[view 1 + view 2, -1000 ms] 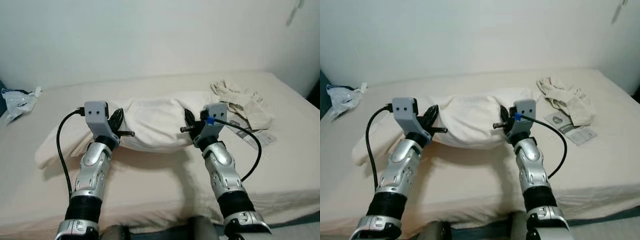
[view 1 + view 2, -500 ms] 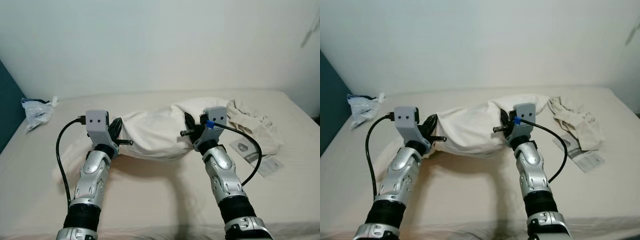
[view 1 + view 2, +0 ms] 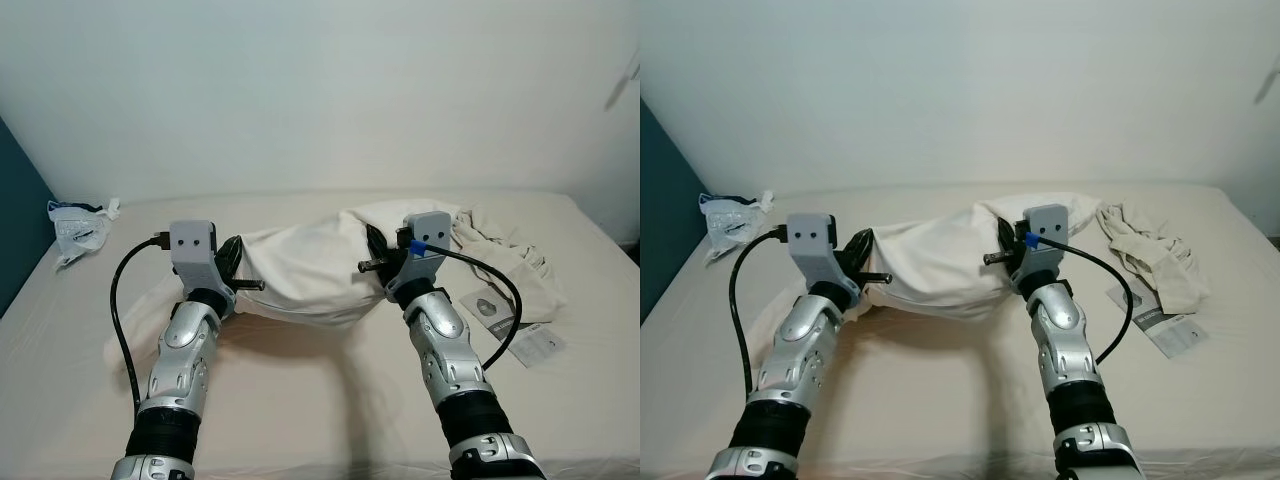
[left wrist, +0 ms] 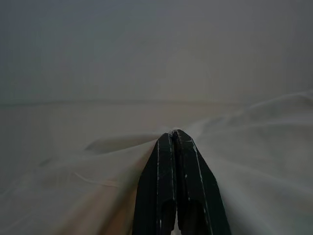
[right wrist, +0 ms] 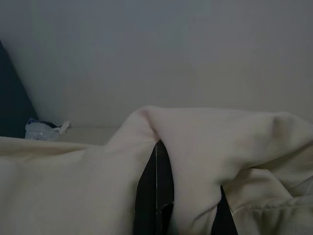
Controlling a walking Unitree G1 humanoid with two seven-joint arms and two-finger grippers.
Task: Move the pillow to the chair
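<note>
A cream pillow (image 3: 300, 265) hangs between my two grippers, just above the beige bed (image 3: 300, 400). My left gripper (image 3: 232, 260) is shut on a fold of its fabric near the left side, with the black fingertips (image 4: 168, 139) pressed together on the cloth. My right gripper (image 3: 377, 243) is shut on the pillow's right end, where the cloth drapes over the dark fingers (image 5: 157, 186). The pillow's left corner (image 3: 135, 320) sags down onto the sheet.
A crumpled plastic bag (image 3: 78, 222) lies at the bed's far left, beside a dark teal surface (image 3: 12, 240). A rumpled beige cloth (image 3: 515, 255) and paper leaflets (image 3: 505, 315) lie on the right. A white wall (image 3: 320, 90) backs the bed.
The camera has risen and swung left, bringing the teal surface into view. The pillow's middle and right end have come up off the bed in both grippers; little has changed in the last half second.
</note>
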